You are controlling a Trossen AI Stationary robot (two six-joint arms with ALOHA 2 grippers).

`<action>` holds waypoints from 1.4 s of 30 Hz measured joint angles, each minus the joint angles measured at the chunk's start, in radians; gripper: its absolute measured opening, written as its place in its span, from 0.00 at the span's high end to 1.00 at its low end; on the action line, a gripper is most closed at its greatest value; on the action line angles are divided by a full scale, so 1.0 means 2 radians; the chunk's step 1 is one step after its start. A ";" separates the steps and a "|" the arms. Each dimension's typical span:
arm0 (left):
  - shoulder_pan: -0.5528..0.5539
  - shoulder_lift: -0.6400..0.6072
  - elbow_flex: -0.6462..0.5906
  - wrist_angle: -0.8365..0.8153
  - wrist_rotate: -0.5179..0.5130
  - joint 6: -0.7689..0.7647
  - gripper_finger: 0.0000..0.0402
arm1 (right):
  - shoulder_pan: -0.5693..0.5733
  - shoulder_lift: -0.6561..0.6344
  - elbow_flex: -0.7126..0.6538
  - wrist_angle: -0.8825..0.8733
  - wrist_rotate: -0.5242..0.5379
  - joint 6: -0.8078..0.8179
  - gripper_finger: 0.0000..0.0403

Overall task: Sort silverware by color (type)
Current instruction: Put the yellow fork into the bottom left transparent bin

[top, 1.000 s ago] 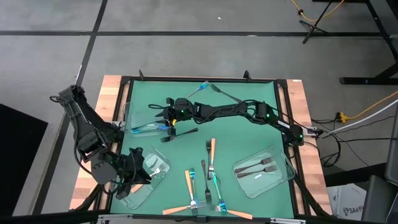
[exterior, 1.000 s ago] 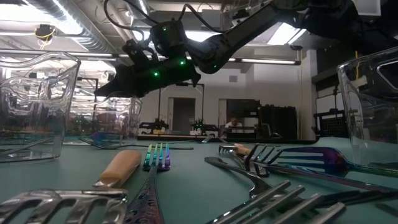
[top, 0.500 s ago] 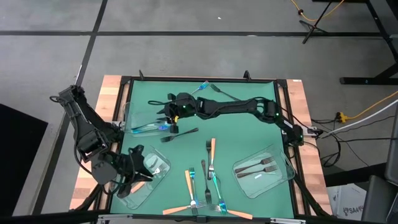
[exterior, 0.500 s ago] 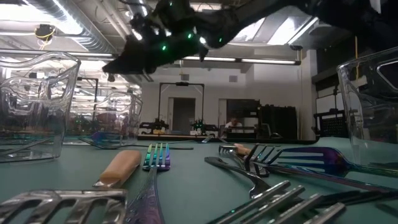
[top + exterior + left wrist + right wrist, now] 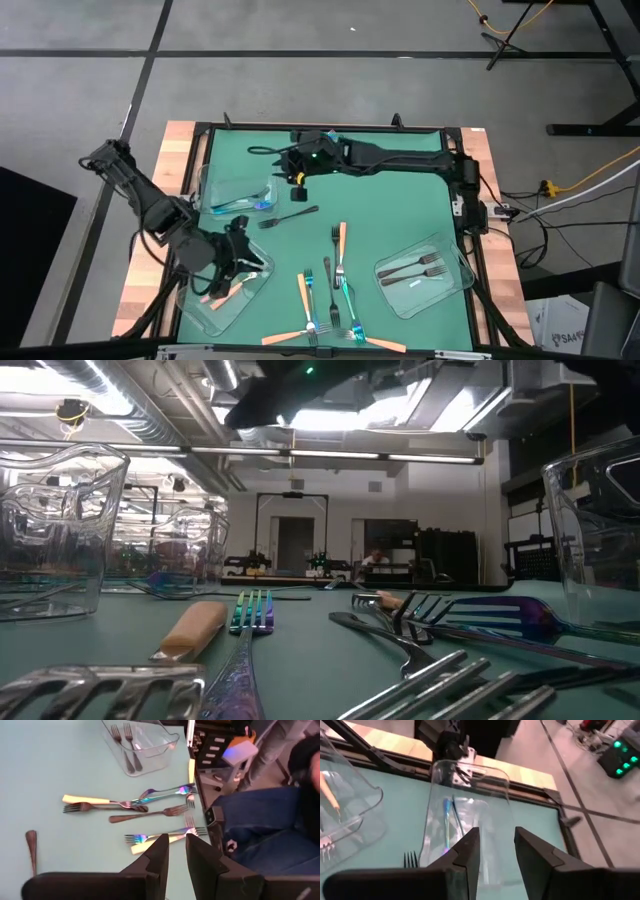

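Observation:
My right gripper [image 5: 297, 186] [image 5: 496, 847] is open and empty, high above the far-centre of the mat. It looks toward the far-left clear tray [image 5: 222, 184], where blue-teal forks [image 5: 250, 203] [image 5: 449, 822] lie. My left gripper [image 5: 252, 262] [image 5: 176, 854] hovers over the near-left tray [image 5: 215, 318], pointing toward the table's right. Its fingers are a little apart with nothing between them. An orange-handled fork [image 5: 224, 292] lies in that tray. One dark fork [image 5: 290, 216] rests flat on the mat. Orange, teal and dark forks [image 5: 335, 295] [image 5: 150, 812] lie loose at near-centre.
A near-right clear tray [image 5: 455, 262] holds dark forks [image 5: 414, 270] [image 5: 126, 747]. Black frame rails border the green mat [image 5: 390, 205]. A person in blue trousers [image 5: 260, 830] stands past the near edge. The mat between the trays and the loose forks is bare but for one dark fork.
My right gripper has risen and drawn back from the blue-fork tray toward the far edge and right, nearing the top of the low view. My left arm has swung, its gripper shifting toward the table's right over the near-left tray, which uncovers the orange-handled fork there.

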 joint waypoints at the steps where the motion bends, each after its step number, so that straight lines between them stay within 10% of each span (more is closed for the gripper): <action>1: 0.010 0.000 0.000 0.000 0.012 0.010 0.85 | 0.000 -0.008 0.000 -0.019 0.006 0.000 0.72; 22: 0.159 0.000 0.000 0.035 0.082 0.142 0.85 | 0.079 -0.219 0.000 -0.348 0.077 0.056 0.72; 42: 0.165 0.000 0.000 0.038 0.080 0.149 0.85 | 0.207 -0.223 -0.083 -0.429 0.075 0.055 0.72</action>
